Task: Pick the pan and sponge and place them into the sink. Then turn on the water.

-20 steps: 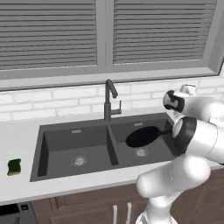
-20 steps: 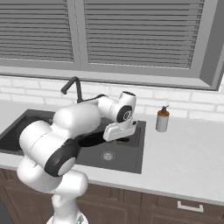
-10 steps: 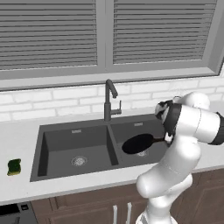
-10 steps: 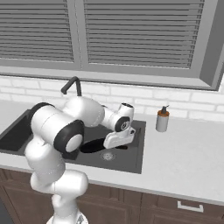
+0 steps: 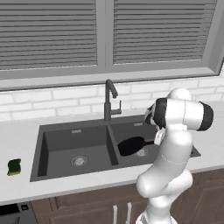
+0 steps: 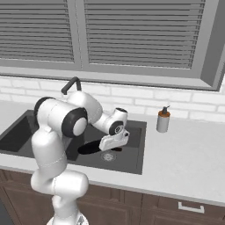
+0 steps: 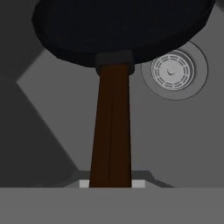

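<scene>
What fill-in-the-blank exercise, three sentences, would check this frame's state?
1. The two-finger gripper is shut on the long dark ____ of the round black frying pan.
2. The pan hangs over the ____ basin of the dark grey double-basin sink.
3. The small yellow-and-green sponge lies on the white ____, left of the sink.

Missing words: handle; right; counter

Pan (image 5: pixel 131 145) held over right basin of sink (image 5: pixel 76 146), handle toward arm. Sponge (image 5: pixel 14 166) on counter (image 5: pixel 19 135), left of sink. Faucet (image 5: pixel 108 99) dry.
</scene>
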